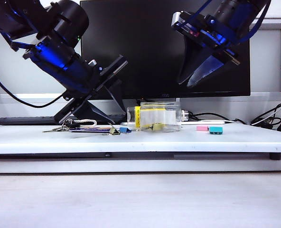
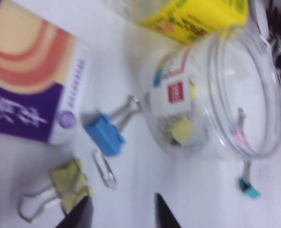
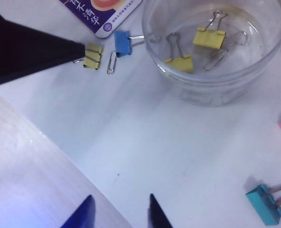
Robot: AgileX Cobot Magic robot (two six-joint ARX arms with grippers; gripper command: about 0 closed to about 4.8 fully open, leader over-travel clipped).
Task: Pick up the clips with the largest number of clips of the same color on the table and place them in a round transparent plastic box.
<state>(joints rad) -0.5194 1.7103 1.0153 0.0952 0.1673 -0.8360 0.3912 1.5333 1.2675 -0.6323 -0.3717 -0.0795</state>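
Presumably light, stiff and slick, the last yellow clip (image 2: 73,184) lies on the table (image 2: 145,180) beside the round box (image 3: 216,52); pinch its folded body. Left gripper (image 2: 121,211) above it and right gripper (image 3: 119,211) aloft: jaws spread.

Left wrist view blurred; left gripper (image 2: 121,213) fingertips cropped by the edge, yellow clip (image 2: 71,184) partly hidden behind one.

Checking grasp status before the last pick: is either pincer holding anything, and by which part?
Nothing is held. The left pincer is open above the last yellow clip on the table; the right pincer hangs open and empty, high to the right of the round box.
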